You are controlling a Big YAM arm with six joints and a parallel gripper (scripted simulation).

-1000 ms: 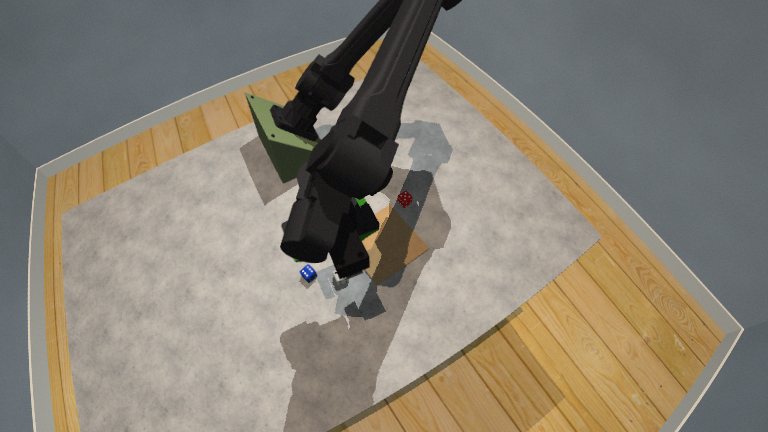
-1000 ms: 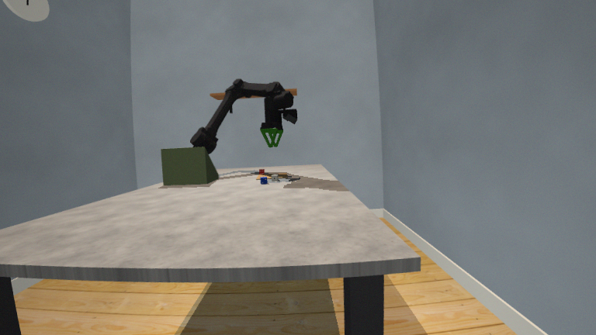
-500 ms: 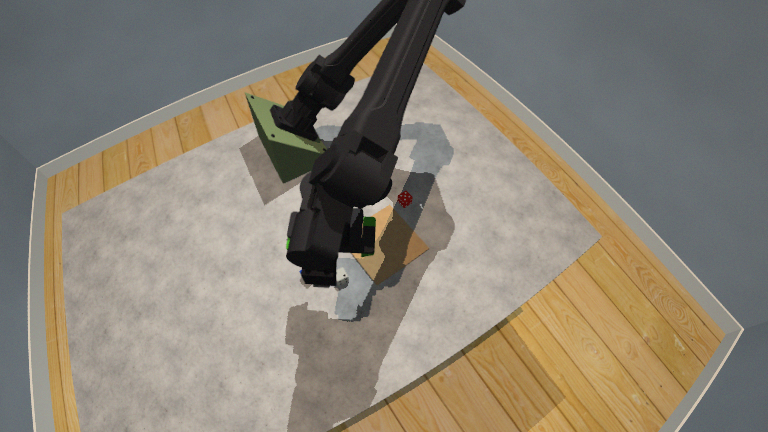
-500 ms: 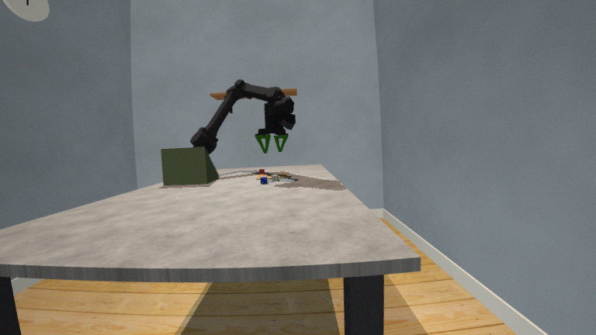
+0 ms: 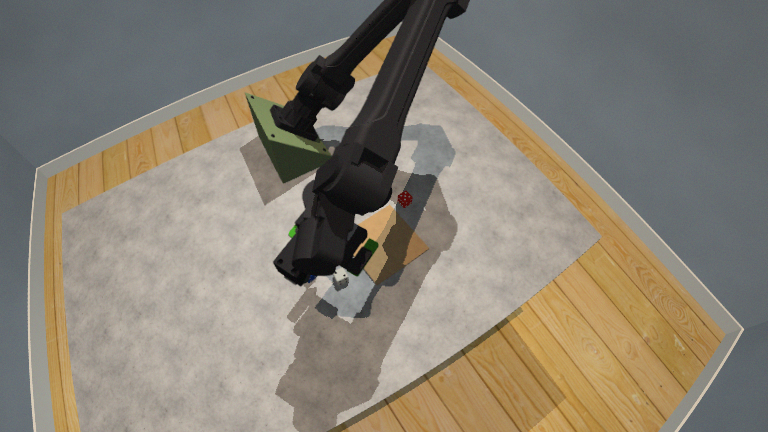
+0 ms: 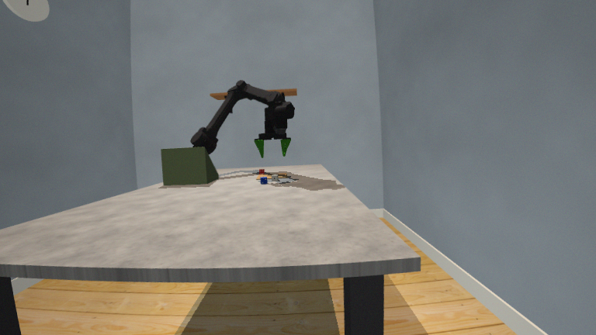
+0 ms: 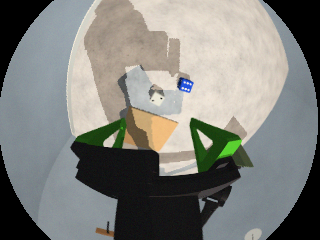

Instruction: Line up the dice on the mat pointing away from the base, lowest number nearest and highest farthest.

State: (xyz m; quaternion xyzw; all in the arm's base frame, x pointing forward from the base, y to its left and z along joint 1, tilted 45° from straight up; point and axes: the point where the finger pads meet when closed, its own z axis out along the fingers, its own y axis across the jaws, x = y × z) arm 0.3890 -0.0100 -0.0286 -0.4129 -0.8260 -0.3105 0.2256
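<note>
Grey table [image 6: 184,234] carries the whole setup. Black arm [image 5: 390,104] rises from its green base block [image 6: 186,167] and bends over the tan mat [image 5: 404,246], which lies flat near the table's middle.

Gripper [image 6: 272,146] hangs well above the table, green fingers [image 6: 260,146] spread wide, nothing between them.

Dice:
- Red die [image 5: 404,198] sits on the table just beside the mat's corner on the base side, off the mat.
- White die [image 5: 341,276] lies on the table just off the mat's edge farther from the base; contact with the mat cannot be judged.
- Blue die [image 7: 186,84] lies near the white die, apart from it, off the mat; in the top view only a sliver shows under the wrist [image 5: 317,246].

The blue die's up face reads six.
</note>
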